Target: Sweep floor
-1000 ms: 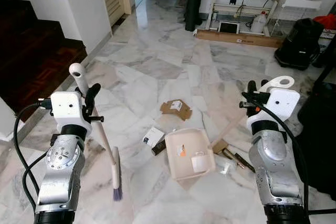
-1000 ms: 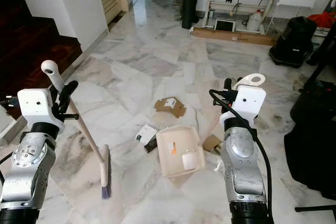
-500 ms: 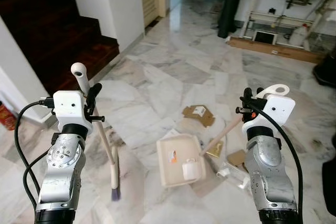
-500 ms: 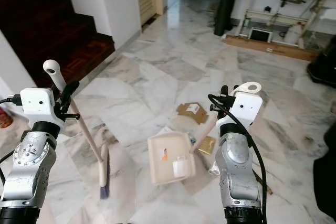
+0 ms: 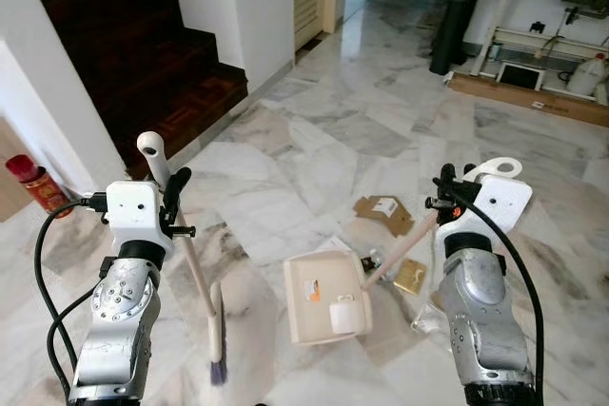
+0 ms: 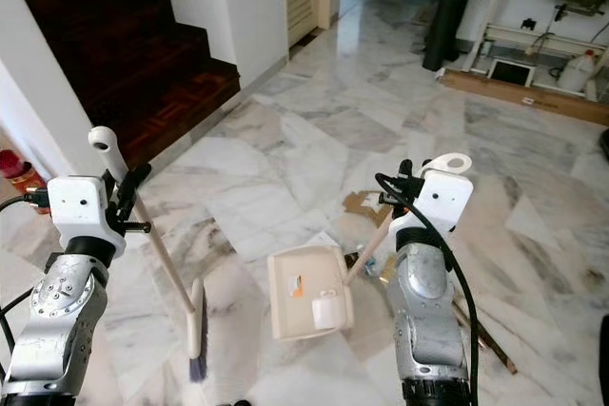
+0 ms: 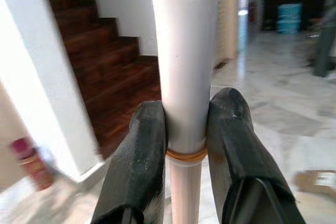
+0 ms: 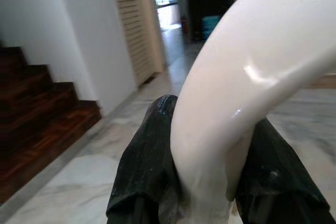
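Over on the left, the left gripper (image 7: 186, 145) has its two black fingers (image 7: 144, 171) clamped tight on the white grip of the broom (image 5: 195, 278), right near the top of the handle where the white sleeve meets the pale shaft, with just the rounded cap poking out above. The shaft slants down to the bristle head (image 5: 217, 339), which sits at the marble floor (image 5: 314, 154) just left of the dustpan. Looks like a light, stiff stick, so holding it that high probably gives reach but not much leverage, and smooth plastic could twist in the pinch if the bristles drag. In the middle the cream dustpan (image 5: 326, 297) is held up off the tiles with a small white item in its tray. Beyond it there's scattered litter: a flattened cardboard scrap (image 5: 383, 214) and a little tan piece (image 5: 412, 276), both a bit apart from the pan. On the right, the right gripper (image 8: 205, 182) is closed around the curved white top of the dustpan's long handle (image 5: 400, 252), which runs down at an angle to the pan. That one's light and rigid too, I'd guess, though a glossy curved grip seems easy to let slip or swivel
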Controlling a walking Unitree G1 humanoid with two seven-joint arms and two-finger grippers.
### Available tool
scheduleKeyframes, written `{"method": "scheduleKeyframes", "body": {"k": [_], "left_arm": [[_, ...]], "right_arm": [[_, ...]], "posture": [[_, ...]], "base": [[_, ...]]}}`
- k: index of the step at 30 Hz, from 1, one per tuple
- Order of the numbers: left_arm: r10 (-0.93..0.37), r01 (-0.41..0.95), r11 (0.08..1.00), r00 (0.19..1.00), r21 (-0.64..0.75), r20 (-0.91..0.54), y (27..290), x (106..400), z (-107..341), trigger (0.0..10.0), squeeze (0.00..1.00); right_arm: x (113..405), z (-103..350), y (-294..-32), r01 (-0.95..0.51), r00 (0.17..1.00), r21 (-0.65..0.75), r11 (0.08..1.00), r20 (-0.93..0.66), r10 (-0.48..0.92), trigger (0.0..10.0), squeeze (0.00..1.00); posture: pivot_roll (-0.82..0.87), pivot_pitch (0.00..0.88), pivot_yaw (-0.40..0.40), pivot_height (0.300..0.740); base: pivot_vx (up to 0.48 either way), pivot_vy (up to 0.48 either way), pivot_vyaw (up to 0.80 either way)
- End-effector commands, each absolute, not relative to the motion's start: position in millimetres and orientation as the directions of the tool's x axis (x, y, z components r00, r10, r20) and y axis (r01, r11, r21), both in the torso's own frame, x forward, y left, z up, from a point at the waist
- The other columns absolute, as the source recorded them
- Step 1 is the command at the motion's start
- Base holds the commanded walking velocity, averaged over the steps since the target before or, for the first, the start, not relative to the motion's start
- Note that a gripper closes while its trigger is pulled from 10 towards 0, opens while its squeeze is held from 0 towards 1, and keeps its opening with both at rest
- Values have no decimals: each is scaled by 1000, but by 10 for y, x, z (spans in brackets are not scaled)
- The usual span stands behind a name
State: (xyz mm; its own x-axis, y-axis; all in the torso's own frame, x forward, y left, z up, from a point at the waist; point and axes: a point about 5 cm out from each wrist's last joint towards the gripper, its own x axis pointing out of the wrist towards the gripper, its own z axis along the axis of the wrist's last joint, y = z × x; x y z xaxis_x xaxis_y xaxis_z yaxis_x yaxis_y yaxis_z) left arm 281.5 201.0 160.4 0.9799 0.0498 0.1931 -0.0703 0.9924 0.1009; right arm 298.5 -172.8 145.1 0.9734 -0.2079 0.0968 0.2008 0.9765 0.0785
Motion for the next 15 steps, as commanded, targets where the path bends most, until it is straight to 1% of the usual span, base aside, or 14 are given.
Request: {"method": "scheduleKeyframes", "body": {"k": [1,5,7,12,15], "left_arm": [[65,-99,987,967,128,244,2067,2810,1734,10000,0],[86,-119,986,965,119,248,2071,2815,1735,10000,0],[91,-121,986,964,111,249,2055,2821,1735,10000,0],[59,-88,990,968,112,243,1945,2827,1728,10000,0],[64,-93,990,967,108,245,1954,2813,1735,10000,0]], "right_arm": [[2978,1646,-1626,159,968,98,983,179,-174,10000,0],[3006,1696,-1670,161,967,97,982,186,-176,10000,0],[3022,1739,-1695,161,964,97,982,198,-178,10000,0],[3049,1736,-1756,174,962,99,980,195,-191,10000,0],[3056,1722,-1714,166,966,107,980,182,-184,10000,0]], "posture": [[-84,0,48,740],[-98,0,31,740],[-102,0,35,740],[-75,0,34,740],[-66,0,24,740]], "base": [[0,0,800],[0,0,800],[0,0,800],[0,0,800],[0,0,544]]}}
